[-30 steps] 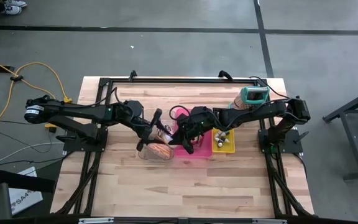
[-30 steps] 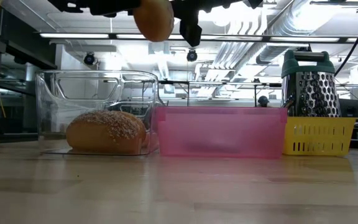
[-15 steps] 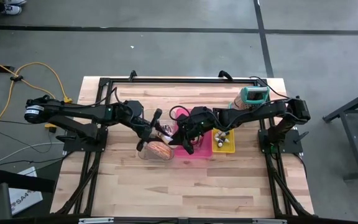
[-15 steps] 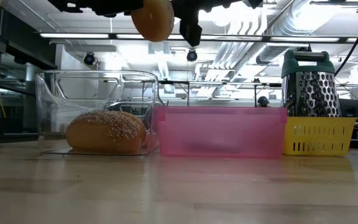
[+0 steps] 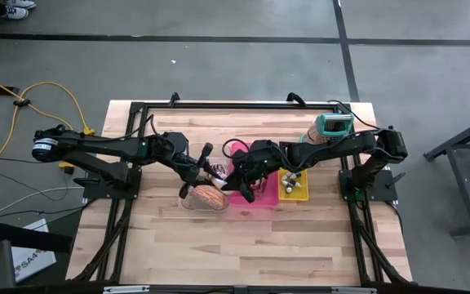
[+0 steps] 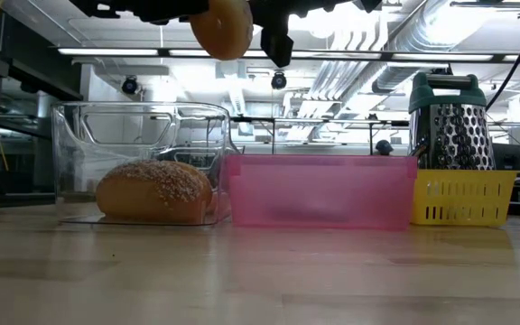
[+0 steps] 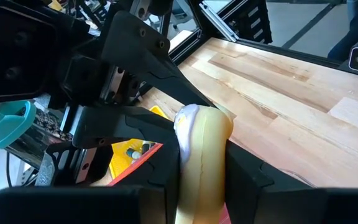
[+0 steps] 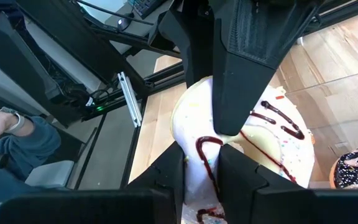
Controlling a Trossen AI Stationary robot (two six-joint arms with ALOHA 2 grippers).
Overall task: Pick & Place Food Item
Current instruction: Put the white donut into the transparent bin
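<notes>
A seeded bun (image 6: 154,190) lies at the front of the wooden table (image 6: 260,271) in a clear box (image 6: 143,122). A pink bin (image 6: 319,190) stands just beside the box, and a yellow basket (image 6: 463,199) holding small items (image 6: 450,126) is at the bin's far end.

High above the seam between box and bin hangs the task's item, an iced doughnut (image 6: 222,27). Both arms have hold of it at once. The left gripper (image 5: 210,168) has its fingers pressed onto the rim, and the right gripper (image 5: 230,181) is clamped on the opposite rim.

The doughnut looks light, soft and easily crushed. Its white icing and chocolate drizzle are likely to be sticky and to smear. The safest hold is probably a gentle pinch across the ring's thickness on the plain sides, keeping off the iced top.

As a ring it has no real long axis. It appears to be held on edge rather than flat. Its iced face is turned toward the right arm's camera, and its thin edge faces the left arm's camera.
</notes>
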